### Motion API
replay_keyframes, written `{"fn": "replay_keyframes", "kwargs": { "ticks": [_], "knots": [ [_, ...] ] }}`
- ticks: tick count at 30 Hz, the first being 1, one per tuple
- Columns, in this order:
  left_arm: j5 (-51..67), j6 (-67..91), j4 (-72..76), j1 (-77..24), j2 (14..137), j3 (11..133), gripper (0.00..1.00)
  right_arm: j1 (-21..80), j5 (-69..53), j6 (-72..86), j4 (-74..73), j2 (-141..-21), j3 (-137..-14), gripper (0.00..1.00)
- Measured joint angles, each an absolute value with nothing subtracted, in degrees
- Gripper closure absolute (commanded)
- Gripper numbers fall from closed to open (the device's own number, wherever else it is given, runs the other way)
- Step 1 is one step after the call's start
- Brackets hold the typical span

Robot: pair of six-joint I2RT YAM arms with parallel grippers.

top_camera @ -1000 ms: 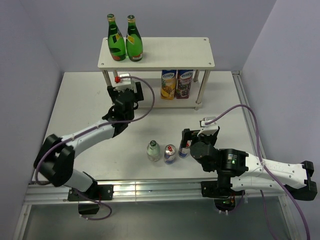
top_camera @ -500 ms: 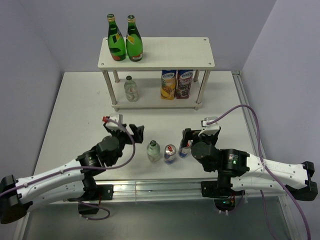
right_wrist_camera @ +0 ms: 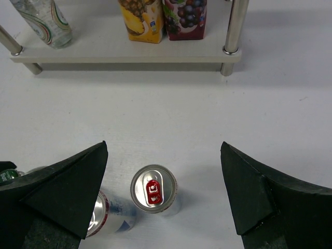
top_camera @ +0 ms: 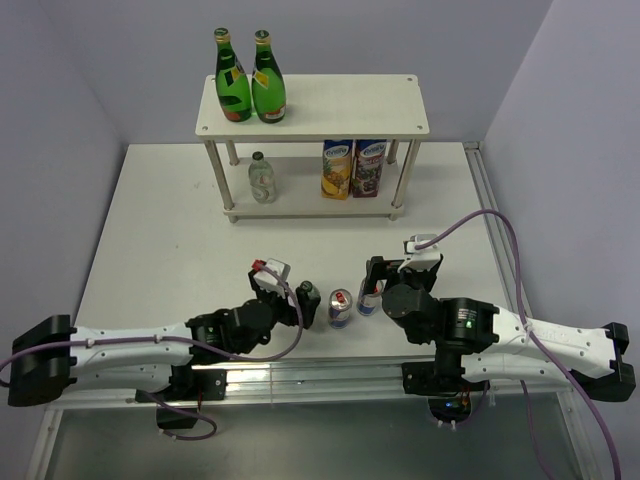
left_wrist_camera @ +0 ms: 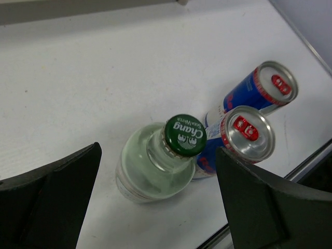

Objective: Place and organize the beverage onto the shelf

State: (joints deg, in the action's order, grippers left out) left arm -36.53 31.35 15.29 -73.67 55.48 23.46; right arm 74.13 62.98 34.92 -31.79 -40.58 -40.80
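Worktop (top_camera: pixel 150 230) carries the shelf (top_camera: pixel 340 100) at its far side: two green bottles (top_camera: pixel 234 92) on top, one clear bottle (top_camera: pixel 262 178) below, left of two juice cartons (top_camera: pixel 337 168). Your left claw (left_wrist_camera: pixel 158 171) gapes wide and empty, the Chang bottle (left_wrist_camera: pixel 155 166) showing between its fingers. Your right claw (right_wrist_camera: pixel 161 194), equally wide and empty, hangs over one blue-and-silver can (right_wrist_camera: pixel 153 188).

Shelf top board (top_camera: pixel 350 100): two tall bottles (top_camera: pixel 234 90), left end. Lower board (top_camera: pixel 300 207): small bottle (top_camera: pixel 262 178) left of cartons (top_camera: pixel 338 170). Table (top_camera: pixel 160 220), in front: bottle (top_camera: pixel 308 295), cans (top_camera: pixel 340 308) right of it
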Motion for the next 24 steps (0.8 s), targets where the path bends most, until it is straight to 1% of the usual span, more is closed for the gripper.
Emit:
{"fn": "replay_keyframes", "kwargs": {
  "ticks": [8,12,15,16,19,22,24],
  "knots": [
    [-41.0,31.4,18.0,-75.9,64.0,25.5,0.03,74.1,63.0,34.9,-31.7,-40.6,-40.6,0.04],
    [-45.8,31.7,19.4,-76.9,68.3,26.7,0.07,74.1,63.0,34.9,-31.7,-40.6,-39.8,0.04],
    [-49.4,32.1,19.5,-77.5,71.0,27.9,0.18,74.1,63.0,35.0,-31.7,-40.6,-39.7,0.04],
    [-50.5,32.2,19.5,-77.6,71.7,28.4,0.27,74.1,63.0,34.9,-31.7,-40.6,-39.7,0.04],
    [-53.2,32.5,20.3,-78.0,73.4,29.7,0.37,74.1,63.0,34.9,-31.7,-40.6,-39.7,0.04],
    [-55.6,32.4,20.7,-78.2,74.1,30.3,0.51,74.1,63.0,34.9,-31.7,-40.6,-39.7,0.04],
    [-56.6,32.2,20.7,-78.3,74.7,30.7,0.56,74.1,63.0,34.9,-31.7,-40.6,-39.7,0.04]
  ]
}}
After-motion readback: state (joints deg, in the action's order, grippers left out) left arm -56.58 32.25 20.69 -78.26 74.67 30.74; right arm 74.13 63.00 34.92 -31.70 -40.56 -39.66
